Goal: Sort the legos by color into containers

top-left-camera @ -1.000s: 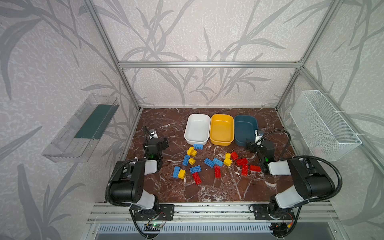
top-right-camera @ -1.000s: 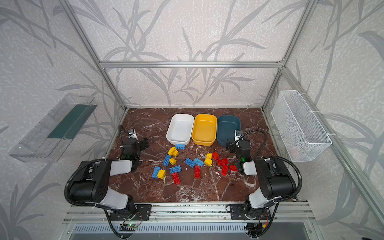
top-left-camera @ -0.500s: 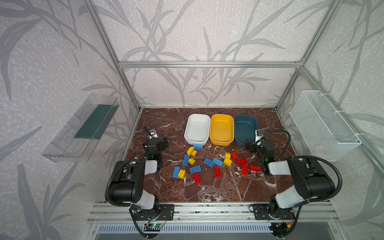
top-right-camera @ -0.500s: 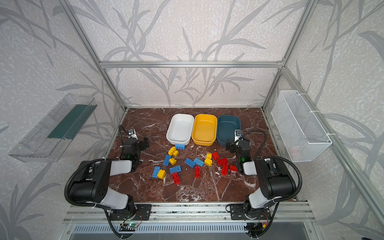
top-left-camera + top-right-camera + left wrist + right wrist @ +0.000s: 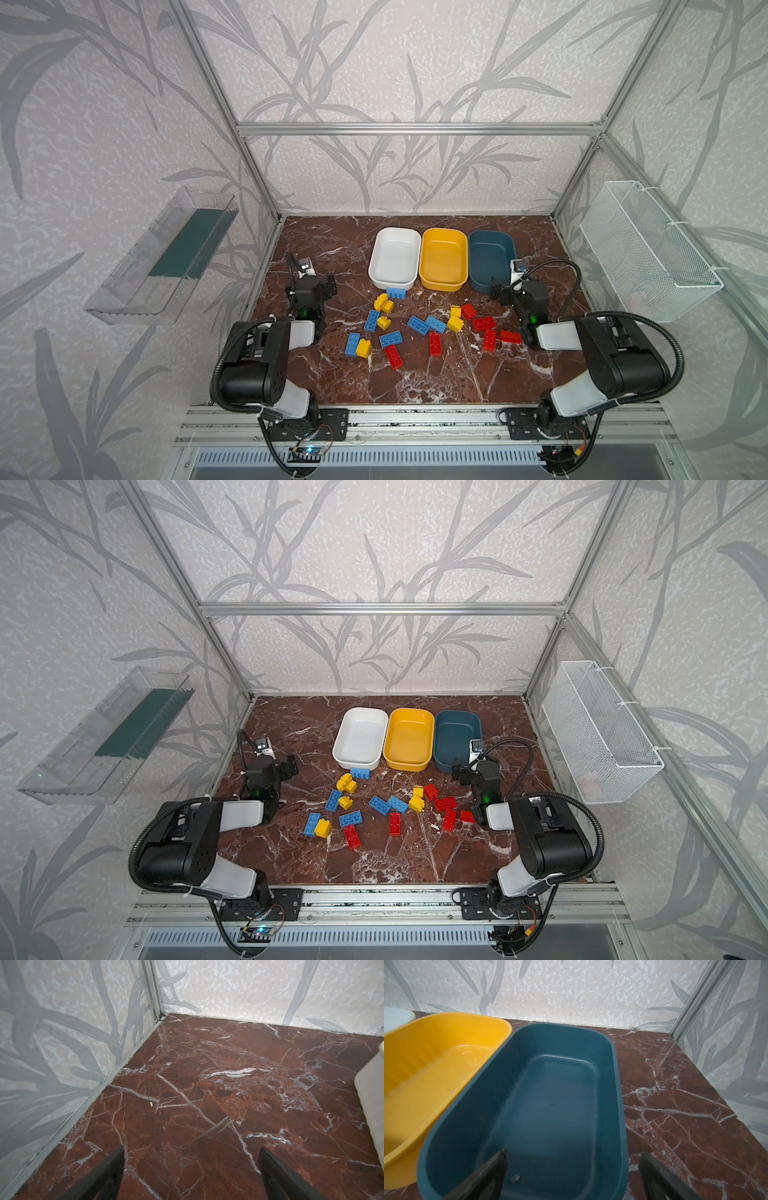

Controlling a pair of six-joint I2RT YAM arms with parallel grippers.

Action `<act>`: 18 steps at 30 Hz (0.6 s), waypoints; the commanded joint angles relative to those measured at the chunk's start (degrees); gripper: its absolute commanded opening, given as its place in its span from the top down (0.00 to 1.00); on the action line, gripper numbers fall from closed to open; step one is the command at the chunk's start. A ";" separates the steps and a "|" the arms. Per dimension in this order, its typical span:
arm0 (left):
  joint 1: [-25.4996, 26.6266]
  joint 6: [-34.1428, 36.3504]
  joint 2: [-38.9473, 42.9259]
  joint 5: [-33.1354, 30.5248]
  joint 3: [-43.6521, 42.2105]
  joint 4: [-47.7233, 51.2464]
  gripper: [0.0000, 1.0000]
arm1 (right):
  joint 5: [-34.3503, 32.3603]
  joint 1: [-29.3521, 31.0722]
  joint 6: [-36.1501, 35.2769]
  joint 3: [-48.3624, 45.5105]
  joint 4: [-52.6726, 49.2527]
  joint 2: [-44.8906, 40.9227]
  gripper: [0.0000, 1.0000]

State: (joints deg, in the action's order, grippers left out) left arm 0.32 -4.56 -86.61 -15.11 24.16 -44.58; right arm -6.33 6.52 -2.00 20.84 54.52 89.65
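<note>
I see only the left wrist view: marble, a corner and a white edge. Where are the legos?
Observer: The legos lie scattered on the table, in front of the white tub, yellow tub and blue tub.
Operator: Is any brick already in a tub?
Observer: No; all three hold no legos.
Operator: And on the right side?
Observer: The right gripper is open, empty, at the blue tub's near corner.

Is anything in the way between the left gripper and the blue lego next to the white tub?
Nothing visible does. The left gripper hangs open over bare marble, and in both top views only bare marble lies between it and the blue lego in front of the white tub. Two yellow legos sit close beside that path.
</note>
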 commanded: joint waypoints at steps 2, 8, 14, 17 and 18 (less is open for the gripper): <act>0.19 -0.09 -0.23 -1.01 -0.78 -1.49 0.01 | 0.06 0.02 -0.46 0.48 0.40 0.18 0.01; 0.76 -0.32 6.00 -2.74 11.90 24.69 0.01 | -4.59 0.98 0.93 1.28 -11.01 -10.33 0.01; 2.61 -9.99 15.12 -1.65 23.52 48.87 0.01 | -3.69 3.82 10.50 8.70 -41.18 -26.56 0.01; 7.42 -12.72 16.71 -5.71 29.75 60.49 0.01 | -7.07 9.02 10.56 12.48 -52.47 -31.62 0.00; 9.20 -14.49 16.89 -7.33 32.61 65.57 0.01 | -7.90 11.12 10.59 13.94 -56.59 -32.89 0.00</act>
State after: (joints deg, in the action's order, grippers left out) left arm 6.11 -13.67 -70.63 -18.52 52.34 2.52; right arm -11.16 13.85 6.28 31.77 15.49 59.48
